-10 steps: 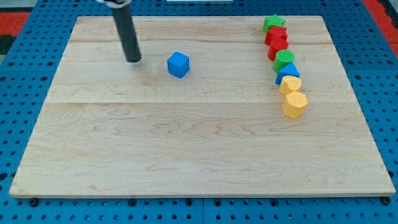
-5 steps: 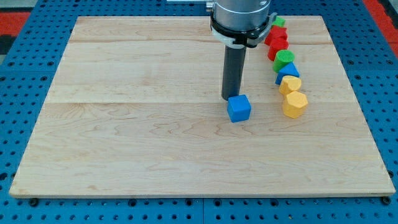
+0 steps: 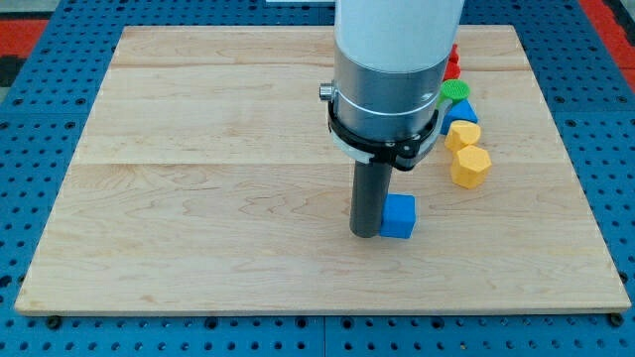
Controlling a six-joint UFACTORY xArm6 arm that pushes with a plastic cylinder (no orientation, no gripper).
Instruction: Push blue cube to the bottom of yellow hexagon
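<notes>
Camera view shows my tip (image 3: 365,233) planted on the wooden tabletop (image 3: 198,218), touching the left face of the blue cube (image 3: 399,216). There are no jaws on this arm, only the dark rod, so nothing is grasped. The blue cube sits in the near half of the tabletop, right of centre, nearer and to the left of the yellow hexagon (image 3: 470,167), with bare wood between the two. Just beyond the yellow hexagon, touching it, lies another yellow block (image 3: 462,135), then a blue block (image 3: 460,112), a green block (image 3: 454,91) and a red block (image 3: 452,63) in a line running to the far right. The arm's grey body hides part of that line.
</notes>
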